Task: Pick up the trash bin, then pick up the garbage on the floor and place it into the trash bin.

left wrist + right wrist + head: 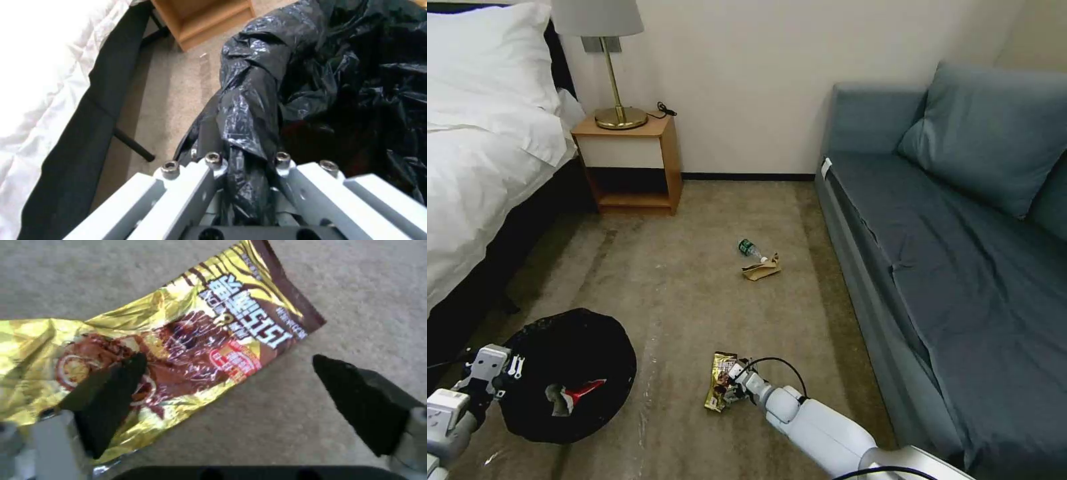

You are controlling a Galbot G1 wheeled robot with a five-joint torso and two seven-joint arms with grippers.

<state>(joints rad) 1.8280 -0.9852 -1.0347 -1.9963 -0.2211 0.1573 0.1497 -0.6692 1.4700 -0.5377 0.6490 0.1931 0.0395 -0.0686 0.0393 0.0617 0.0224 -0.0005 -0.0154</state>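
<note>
1. Here, the largest task thing is the small round white plastic trash bin lined with a crinkled black bag [570, 373], held at the robot's left, above the beige carpet floor [680, 280] near the white-sheeted bed [480, 153].
2. The left claw [512, 368] is clamped on the bin's bag-covered rim [249, 126]; the grip seems to bite mostly on the plastic, so the bin could tilt or slide out.
3. The right claw [222, 386] is low over the carpet with its black fingers [111, 396] apart: one rests over the long gold-brown foil snack wrapper [178, 340], the other over bare carpet beside it.
4. Risk: closing from here may catch only the wrapper's edge, and slick foil could slip free or simply get pushed along the carpet.
5. A crumpled red-and-white wrapper [575, 392] already lies inside the bin.
6. Farther off, towards the blue-grey sofa [960, 233], a crumpled brown paper [762, 269] touches a small clear green-labelled bottle [750, 249]; the round bottle may roll when nudged.
</note>
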